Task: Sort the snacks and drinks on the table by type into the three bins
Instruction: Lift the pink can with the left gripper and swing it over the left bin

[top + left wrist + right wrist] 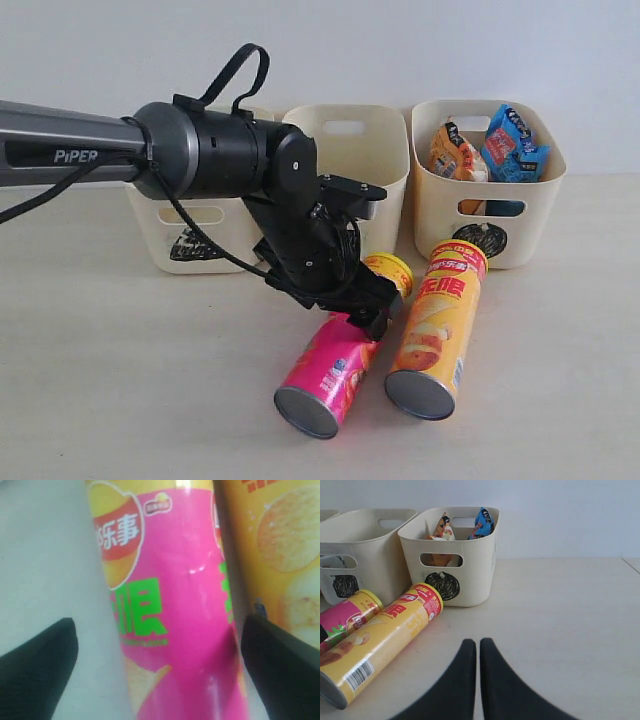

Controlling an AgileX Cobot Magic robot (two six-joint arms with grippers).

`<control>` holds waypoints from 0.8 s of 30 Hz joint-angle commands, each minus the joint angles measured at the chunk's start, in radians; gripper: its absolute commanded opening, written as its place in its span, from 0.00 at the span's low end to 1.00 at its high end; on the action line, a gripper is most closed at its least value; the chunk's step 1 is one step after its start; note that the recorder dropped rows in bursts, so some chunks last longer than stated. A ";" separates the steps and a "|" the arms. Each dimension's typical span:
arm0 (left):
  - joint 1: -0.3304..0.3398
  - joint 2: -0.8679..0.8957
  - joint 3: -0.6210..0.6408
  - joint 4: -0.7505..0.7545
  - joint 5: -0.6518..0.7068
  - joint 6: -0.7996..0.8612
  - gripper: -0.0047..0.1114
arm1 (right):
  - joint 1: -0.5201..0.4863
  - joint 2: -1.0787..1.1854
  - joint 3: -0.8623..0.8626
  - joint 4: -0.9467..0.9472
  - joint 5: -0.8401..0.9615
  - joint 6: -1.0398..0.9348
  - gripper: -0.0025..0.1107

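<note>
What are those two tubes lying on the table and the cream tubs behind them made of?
The pink chip tube and yellow-orange chip tube look like cardboard under glossy printed wrap, judging by the highlights; their grey ends are probably metal. The cream bins look like matte moulded plastic, with rounded corners.

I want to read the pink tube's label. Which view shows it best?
Left wrist view: the pink tube fills the frame within the open left hand, print large. Exterior view shows it lying, partly behind that hand; right wrist view catches only its lid end.
</note>
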 commanded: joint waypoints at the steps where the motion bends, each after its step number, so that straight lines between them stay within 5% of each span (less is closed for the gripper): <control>1: -0.004 0.013 0.006 0.018 -0.024 -0.008 0.74 | 0.000 -0.005 0.004 0.000 -0.012 -0.002 0.02; 17: -0.004 0.065 0.006 0.099 -0.024 -0.008 0.71 | 0.000 -0.005 0.004 0.000 -0.012 -0.002 0.02; 20: -0.004 0.065 0.006 0.145 -0.010 -0.010 0.64 | 0.000 -0.005 0.004 0.000 -0.012 -0.002 0.02; 24: -0.001 0.065 0.006 0.173 0.012 -0.020 0.43 | 0.000 -0.005 0.004 0.000 -0.012 -0.002 0.02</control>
